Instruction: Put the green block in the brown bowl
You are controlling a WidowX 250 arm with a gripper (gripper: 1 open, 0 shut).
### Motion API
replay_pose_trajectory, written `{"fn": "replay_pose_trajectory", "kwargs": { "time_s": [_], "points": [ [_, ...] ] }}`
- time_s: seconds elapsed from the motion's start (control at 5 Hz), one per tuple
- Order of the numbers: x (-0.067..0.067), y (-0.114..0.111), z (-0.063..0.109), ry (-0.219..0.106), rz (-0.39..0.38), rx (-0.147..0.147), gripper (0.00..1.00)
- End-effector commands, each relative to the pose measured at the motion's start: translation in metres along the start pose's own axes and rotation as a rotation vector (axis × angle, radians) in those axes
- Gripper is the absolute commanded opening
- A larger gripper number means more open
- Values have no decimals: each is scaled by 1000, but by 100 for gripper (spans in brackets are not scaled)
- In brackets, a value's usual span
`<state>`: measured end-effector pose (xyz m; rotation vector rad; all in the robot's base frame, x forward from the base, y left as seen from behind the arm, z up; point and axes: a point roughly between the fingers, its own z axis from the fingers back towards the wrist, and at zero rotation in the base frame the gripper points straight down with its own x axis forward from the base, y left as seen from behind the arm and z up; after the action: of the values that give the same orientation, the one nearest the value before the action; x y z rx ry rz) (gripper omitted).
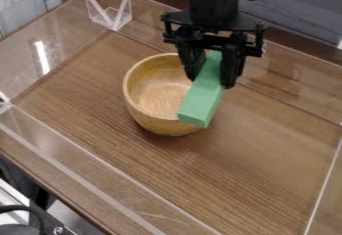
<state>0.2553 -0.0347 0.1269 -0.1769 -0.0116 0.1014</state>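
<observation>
The black gripper [214, 67] pinches the matte green block [205, 94]; it hangs tilted, seemingly touching the grainy wooden bowl [158, 97].

Around me lies a wooden tabletop with dark brown grain [254, 169], and it is fenced by low clear acrylic walls [80, 184] whose edges catch the light along the front and left sides. At the far left corner I see a small clear plastic stand with angled sides [107, 11], upright on the wood. Behind the table runs a grey panelled wall [301, 14]. Some dark equipment shows at the bottom left, too blurred to identify.
</observation>
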Motion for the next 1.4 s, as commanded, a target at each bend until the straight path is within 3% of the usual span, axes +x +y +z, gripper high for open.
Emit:
{"fn": "replay_pose_trajectory", "kwargs": {
  "time_s": [0.0,0.4,1.2],
  "points": [
    [2,-4,14,-57,-11,-11,0],
    [10,19,14,-73,-3,-10,0],
    [16,34,2,-76,12,-14,0]
  ]
}}
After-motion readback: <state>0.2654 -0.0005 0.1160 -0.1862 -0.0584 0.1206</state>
